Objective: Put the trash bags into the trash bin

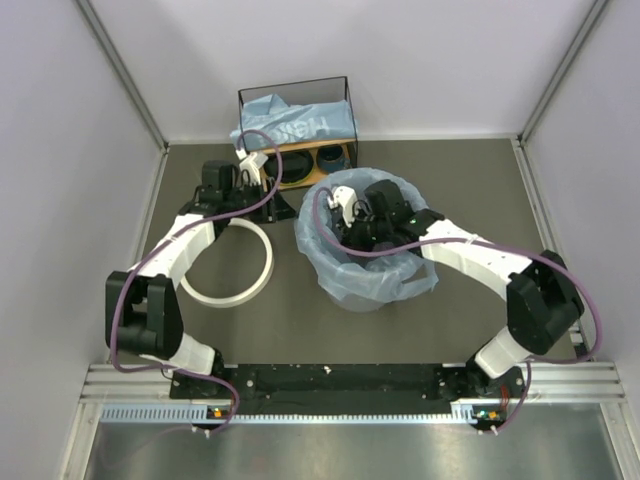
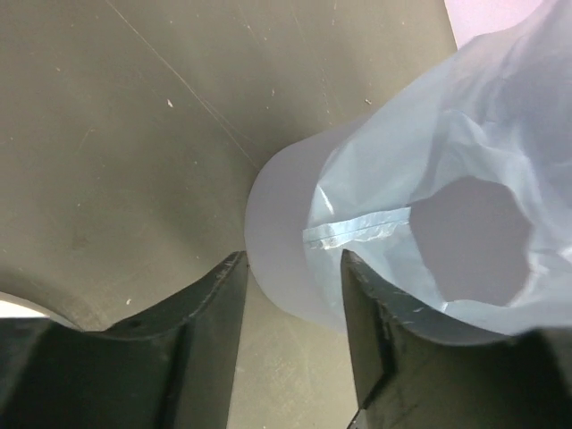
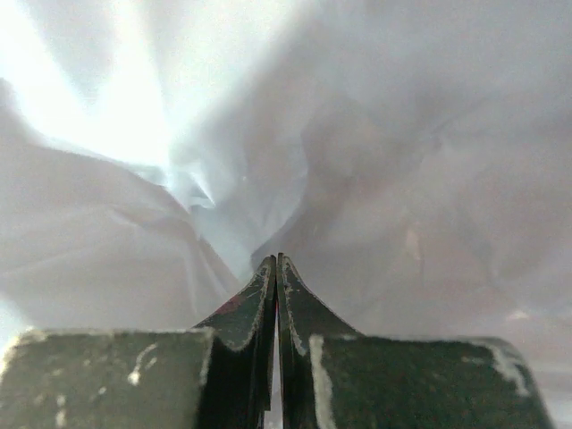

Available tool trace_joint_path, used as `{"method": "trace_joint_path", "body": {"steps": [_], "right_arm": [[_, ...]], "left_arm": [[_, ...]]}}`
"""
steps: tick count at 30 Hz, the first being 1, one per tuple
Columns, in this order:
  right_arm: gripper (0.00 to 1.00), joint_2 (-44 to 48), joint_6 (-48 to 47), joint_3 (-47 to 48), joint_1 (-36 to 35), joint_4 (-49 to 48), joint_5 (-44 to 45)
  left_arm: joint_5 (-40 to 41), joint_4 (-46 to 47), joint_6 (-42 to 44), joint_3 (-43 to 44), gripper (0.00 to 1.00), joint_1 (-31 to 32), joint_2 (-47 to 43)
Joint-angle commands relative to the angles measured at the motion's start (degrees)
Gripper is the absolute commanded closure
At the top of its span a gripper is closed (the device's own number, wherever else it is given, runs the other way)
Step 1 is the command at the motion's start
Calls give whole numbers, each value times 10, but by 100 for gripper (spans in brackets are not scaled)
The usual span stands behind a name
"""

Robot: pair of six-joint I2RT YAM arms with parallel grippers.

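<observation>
Inside the trash bin (image 2: 277, 232), right gripper (image 3: 276, 257) sits closed amid the trash bag (image 1: 350, 275); withdrawing could drag film out. Left gripper (image 2: 293, 255) half-spread, empty.

Bag (image 2: 483, 134): thin light-blue plastic film, translucent, crinkled, faint sheen along folds.
Bin (image 2: 277, 232): frosted whitish plastic, smooth, matt.
Ring (image 1: 228, 299): white plastic, smooth.
Worktop (image 1: 450, 170): matt grey-brown, lightly scratched and speckled.
Shelf (image 1: 298, 168): wood, black wire frame.
Jaws: black, matt, scuffed edges.
</observation>
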State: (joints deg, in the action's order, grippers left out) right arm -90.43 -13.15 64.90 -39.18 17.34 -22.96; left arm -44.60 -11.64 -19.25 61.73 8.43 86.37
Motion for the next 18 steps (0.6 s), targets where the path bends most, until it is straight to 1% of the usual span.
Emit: {"method": "trace_joint_path", "body": {"steps": [1, 3, 5, 8, 9, 12, 14, 15, 16, 18], "right_arm": [[100, 55, 6, 30, 7, -39, -41], [100, 66, 2, 35, 7, -41, -55], [97, 68, -3, 35, 7, -40, -63], [100, 67, -7, 24, 9, -31, -46], [100, 68, -8, 16, 10, -30, -47], [100, 89, -7, 9, 17, -34, -65], [100, 104, 7, 14, 17, -35, -71], [100, 110, 11, 21, 17, -37, -74], [100, 114, 18, 27, 17, -38, -81], [100, 126, 24, 46, 18, -38, -81]], "left_arm": [[10, 15, 27, 22, 44, 1, -66], [28, -4, 39, 29, 42, -2, -83], [40, -29, 60, 42, 40, -5, -105], [53, -58, 84, 67, 40, -11, -125], [52, -57, 86, 71, 41, -13, -133], [7, -21, 94, 85, 45, -13, -158], [-15, -22, 104, 102, 48, 4, -159], [-15, -36, 121, 125, 50, 15, -156], [-11, -59, 153, 134, 51, 43, -152], [15, -77, 184, 142, 52, 71, -152]]}}
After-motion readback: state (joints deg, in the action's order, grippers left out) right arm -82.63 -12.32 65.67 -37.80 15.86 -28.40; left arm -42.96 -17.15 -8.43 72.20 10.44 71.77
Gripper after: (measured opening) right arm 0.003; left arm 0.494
